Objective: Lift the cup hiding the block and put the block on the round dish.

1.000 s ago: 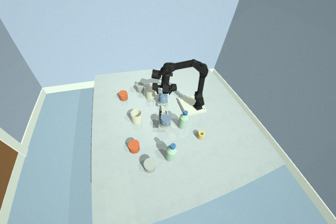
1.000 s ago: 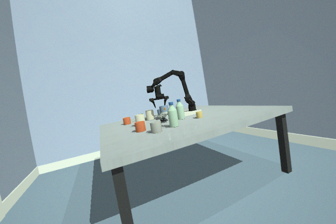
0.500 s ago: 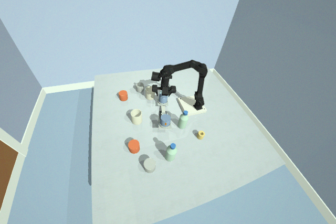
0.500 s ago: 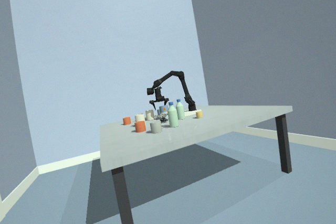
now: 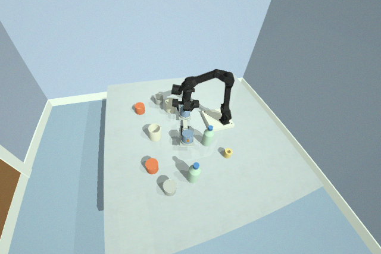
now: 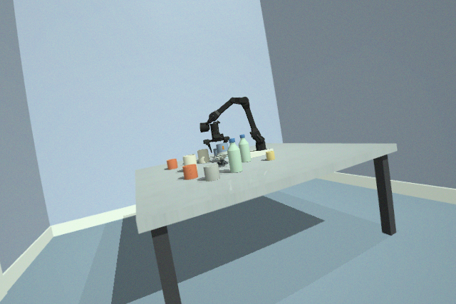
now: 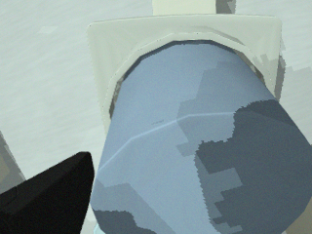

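A blue cup (image 5: 184, 112) (image 6: 215, 152) (image 7: 180, 93) stands upside down on the far end of the balance (image 5: 185, 124) (image 7: 99, 39). An identical blue cup (image 5: 187, 137) (image 6: 221, 147), with a small orange mark on its side, stands on the near end. My gripper (image 5: 186, 107) (image 6: 217, 145) is open, points down and is low at the far cup. One black fingertip shows close to that cup's left side in the wrist view; the other is not visible there. The dish is mostly hidden; a pale cyan sliver shows at the wrist view's bottom edge. No block is visible.
Beige pots (image 5: 169, 105) (image 5: 155, 132) and a grey pot (image 5: 158, 99) stand left of the balance. Green bottles (image 5: 207, 137) (image 5: 193, 175) stand right and in front. Orange pots (image 5: 139, 108) (image 5: 152, 166), another grey pot (image 5: 169, 187) and a yellow ring (image 5: 227, 154) stand farther out.
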`<action>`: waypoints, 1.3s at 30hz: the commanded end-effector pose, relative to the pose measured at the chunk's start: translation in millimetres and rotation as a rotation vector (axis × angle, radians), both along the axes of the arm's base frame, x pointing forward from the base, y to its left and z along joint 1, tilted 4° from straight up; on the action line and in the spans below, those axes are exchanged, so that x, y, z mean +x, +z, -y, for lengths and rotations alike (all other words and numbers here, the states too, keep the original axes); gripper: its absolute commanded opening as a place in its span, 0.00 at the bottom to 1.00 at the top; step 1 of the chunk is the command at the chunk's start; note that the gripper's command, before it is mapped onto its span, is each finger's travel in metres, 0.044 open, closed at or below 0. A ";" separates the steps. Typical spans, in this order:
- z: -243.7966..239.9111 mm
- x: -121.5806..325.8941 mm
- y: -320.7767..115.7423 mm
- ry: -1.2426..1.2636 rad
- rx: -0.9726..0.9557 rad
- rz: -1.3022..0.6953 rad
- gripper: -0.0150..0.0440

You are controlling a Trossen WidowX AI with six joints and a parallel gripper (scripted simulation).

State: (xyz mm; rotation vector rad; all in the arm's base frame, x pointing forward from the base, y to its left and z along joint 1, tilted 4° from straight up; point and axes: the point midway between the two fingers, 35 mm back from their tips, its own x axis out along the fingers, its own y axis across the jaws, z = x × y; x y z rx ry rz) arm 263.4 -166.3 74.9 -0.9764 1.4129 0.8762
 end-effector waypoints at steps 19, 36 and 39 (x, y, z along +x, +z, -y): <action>-1.0 -3.0 -19.8 0.004 0.011 -0.012 0.81; -0.2 0.0 -6.8 0.004 0.011 -0.012 0.25; -0.1 0.7 -3.0 0.004 0.011 -0.012 0.25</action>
